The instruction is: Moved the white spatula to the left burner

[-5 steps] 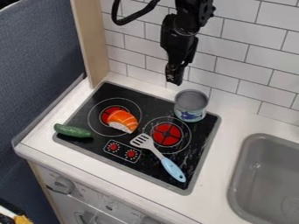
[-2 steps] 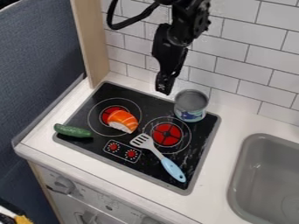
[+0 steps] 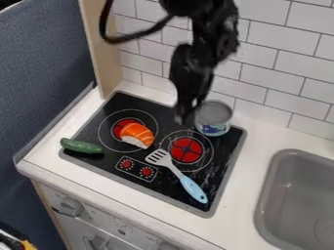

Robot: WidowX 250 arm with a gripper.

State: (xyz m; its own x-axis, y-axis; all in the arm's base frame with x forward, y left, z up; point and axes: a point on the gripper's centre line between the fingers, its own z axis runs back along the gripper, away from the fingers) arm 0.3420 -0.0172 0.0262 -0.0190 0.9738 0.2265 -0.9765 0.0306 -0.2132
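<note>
Black two-finger gripper [image 3: 184, 119] hangs over the back part of the black cooktop [image 3: 111, 163], behind the right burner as seen and just left of the can in the view. It points down, slightly tilted. State: cannot tell whether released or clenched.

Below it, right burner [image 3: 186, 150]: red centre inside thin pale rings. Task item, the spatula with a white slotted head and light blue handle [image 3: 194, 189], lies flat on the cooktop. Its head is at the near-left edge of the right burner's rings, beside the printed control panel with two red dials [image 3: 136, 169]; handle slants to the near right. It is not on the left burner [image 3: 124, 122].

Silver-grey can with a blue patterned label [image 3: 213, 118]: upright at the cooktop's back right corner. Orange, white-striped toy sushi with a white base [image 3: 137, 135]: on the left burner, covering part of its red centre. Green toy cucumber [image 3: 81, 146]: lying across the cooktop's left rim.

Surroundings: white countertop [image 3: 244, 195] around the cooktop; grey sink basin [image 3: 287, 195] at right; white brick-shaped wall tiles [image 3: 281, 63] behind; pale wooden panel [image 3: 100, 49] at back left; grey knob [image 3: 68, 207] on the white front below the counter.
</note>
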